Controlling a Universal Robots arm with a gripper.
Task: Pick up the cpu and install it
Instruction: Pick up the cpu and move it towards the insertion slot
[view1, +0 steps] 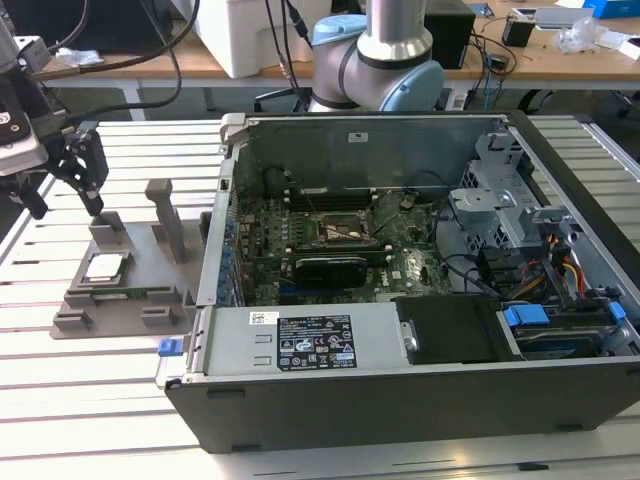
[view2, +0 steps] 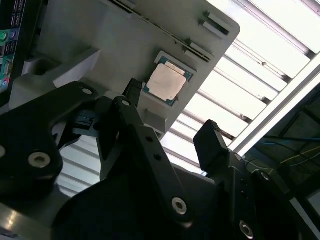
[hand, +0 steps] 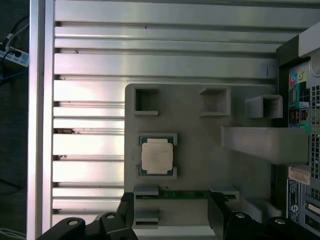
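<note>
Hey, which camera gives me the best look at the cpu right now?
The first wrist view: it looks straight down on the cpu, whole and unobstructed in its pocket on the grey holder. The second wrist view shows it tilted, beyond the gripper. The exterior view shows it small, at the exterior view's left.

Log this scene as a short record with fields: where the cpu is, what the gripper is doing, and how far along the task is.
cpu: lying flat in a recess of the grey holder tray
tray location: on the slatted table, at the exterior view's left of the open computer case
gripper: open, holding nothing, over the tray
contact: none with the cpu
task status: cpu not yet picked up
</note>
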